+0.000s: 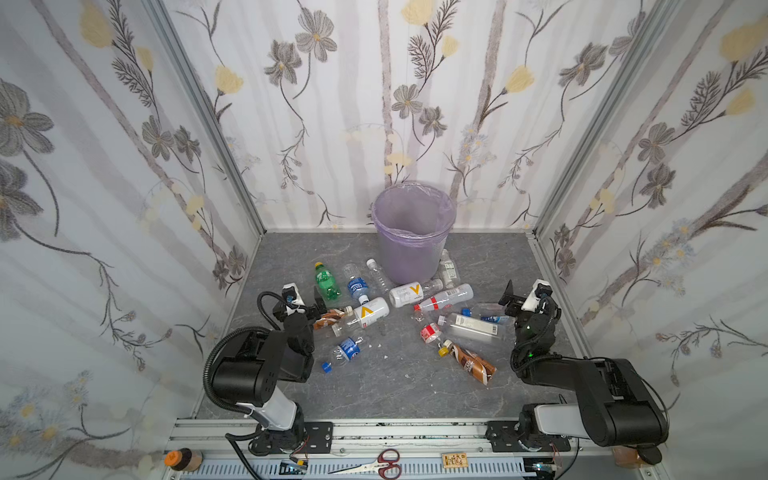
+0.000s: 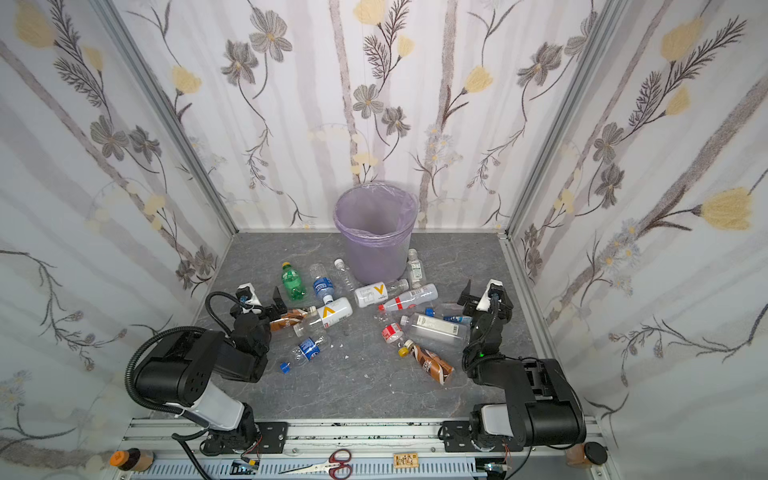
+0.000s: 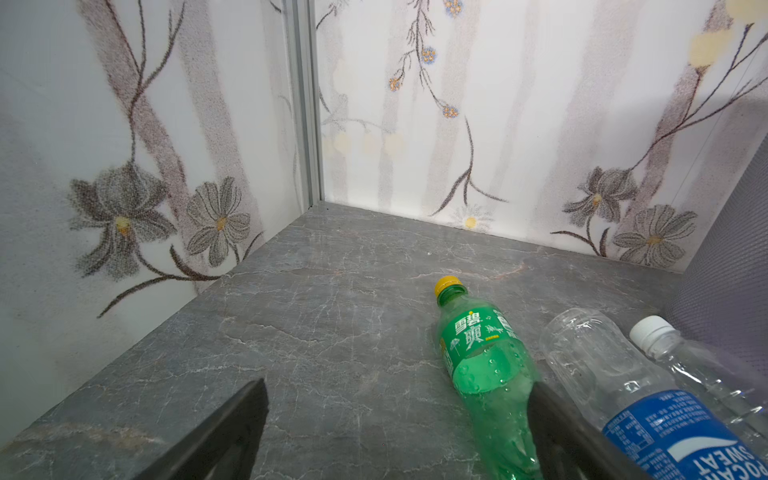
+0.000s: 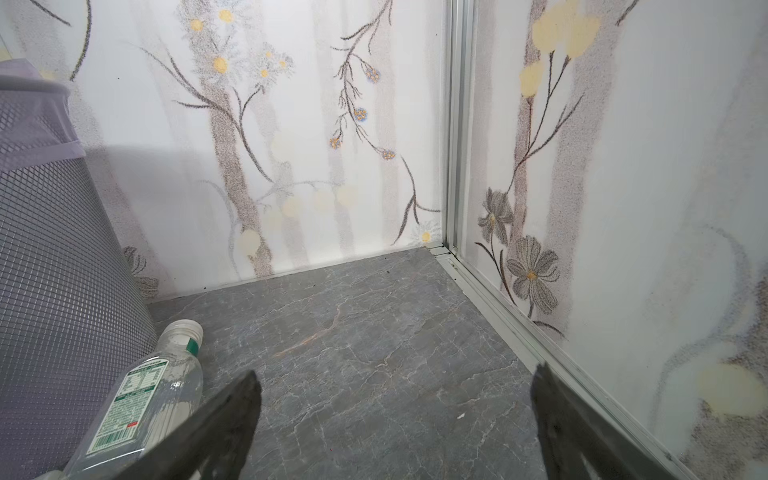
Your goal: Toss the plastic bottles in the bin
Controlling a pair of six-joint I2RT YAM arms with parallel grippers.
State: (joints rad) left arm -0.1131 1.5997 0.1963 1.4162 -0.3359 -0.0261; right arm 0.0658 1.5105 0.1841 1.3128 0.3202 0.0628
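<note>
Plastic bottles [image 1: 405, 294] lie scattered before the bin [image 1: 411, 232].
Your left gripper [image 3: 397, 388] and right gripper [image 4: 395, 374] both gape wide, holding nothing, nearer you than the bin.

The left arm [image 1: 257, 365] and right arm [image 1: 598, 386] are matte black with pale grey lower links, ribbed black cables [image 1: 206, 370] and white wrist cameras [image 1: 289, 289]. The left gripper [image 3: 399, 384] and right gripper [image 4: 397, 370] carry flat black jaws.

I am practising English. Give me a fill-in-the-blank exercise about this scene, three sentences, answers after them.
1. The green Sprite bottle has a ____ cap.
2. The left gripper and the right gripper both stand ____, holding nothing.
3. The scissors have ____ handles.

Missing words: yellow; open; red.
</note>
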